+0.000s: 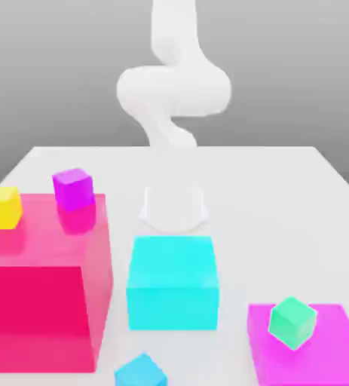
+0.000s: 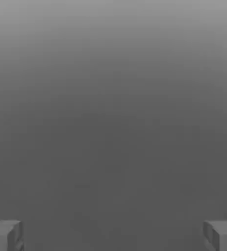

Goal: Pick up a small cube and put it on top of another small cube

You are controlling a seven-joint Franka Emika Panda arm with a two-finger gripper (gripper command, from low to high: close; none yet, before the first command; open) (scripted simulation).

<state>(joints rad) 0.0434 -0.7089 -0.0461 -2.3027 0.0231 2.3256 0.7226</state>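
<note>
Where frame ends, blue cube (image 1: 141, 372) cropped.

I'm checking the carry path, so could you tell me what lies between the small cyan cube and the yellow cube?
In the exterior view, the big pink block fills that stretch: the yellow cube sits on its top, and the small cyan cube lies on the table below.

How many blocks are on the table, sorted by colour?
Pink-red: 1, the big pink-red block
Cyan: 2, the large cyan block and the small cyan cube
Magenta: 1, the flat magenta block
Yellow: 1, the small yellow cube
Purple: 1, the small purple cube
Green: 1, the small green cube
Total: 7
</note>
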